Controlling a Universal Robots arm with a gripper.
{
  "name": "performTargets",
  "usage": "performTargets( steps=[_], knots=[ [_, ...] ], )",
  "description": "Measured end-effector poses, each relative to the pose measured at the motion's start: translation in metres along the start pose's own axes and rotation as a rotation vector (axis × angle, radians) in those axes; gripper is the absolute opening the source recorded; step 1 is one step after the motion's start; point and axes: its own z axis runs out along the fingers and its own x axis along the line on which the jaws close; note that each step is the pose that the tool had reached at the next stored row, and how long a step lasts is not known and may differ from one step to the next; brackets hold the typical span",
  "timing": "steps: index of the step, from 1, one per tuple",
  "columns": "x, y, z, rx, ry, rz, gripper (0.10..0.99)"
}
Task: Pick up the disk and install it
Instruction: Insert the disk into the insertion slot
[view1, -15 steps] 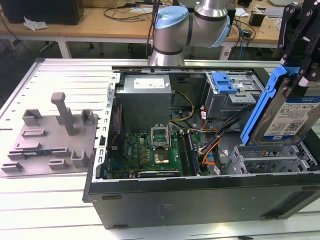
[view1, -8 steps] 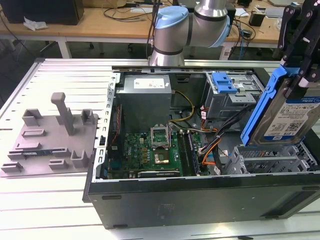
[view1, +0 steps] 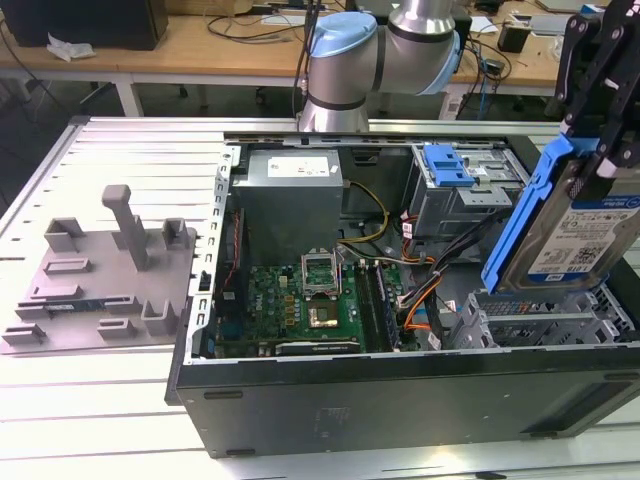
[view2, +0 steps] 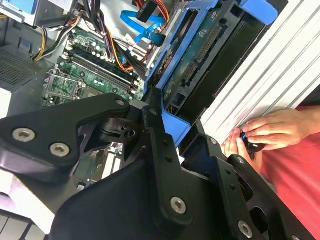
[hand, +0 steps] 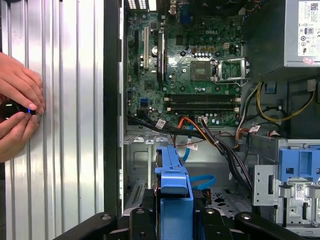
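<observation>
Disk, silver metal in bright blue plastic carrier, lifted at three o'clock in exterior view, black gripper fingers closed on it; not installed.

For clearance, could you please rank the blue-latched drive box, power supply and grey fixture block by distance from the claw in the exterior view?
1. Blue-latched drive box, in the case near the claw.
2. Power supply, farther to the exterior view's left.
3. Grey fixture block, outside the case.

Disk is bare silvery metal with a papery label, set in a shiny blue plastic bracket. Case wall looks matt black, the table is ribbed, smooth metal, and that grey fixture looks like matt plastic.
</observation>
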Motion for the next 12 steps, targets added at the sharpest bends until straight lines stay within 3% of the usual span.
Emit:
performTargets(
  steps=[12],
  knots=[
    [0.0017, 0.0001, 0.0043, 0.0, -0.0001, 0.0, 0.369]
  ],
)
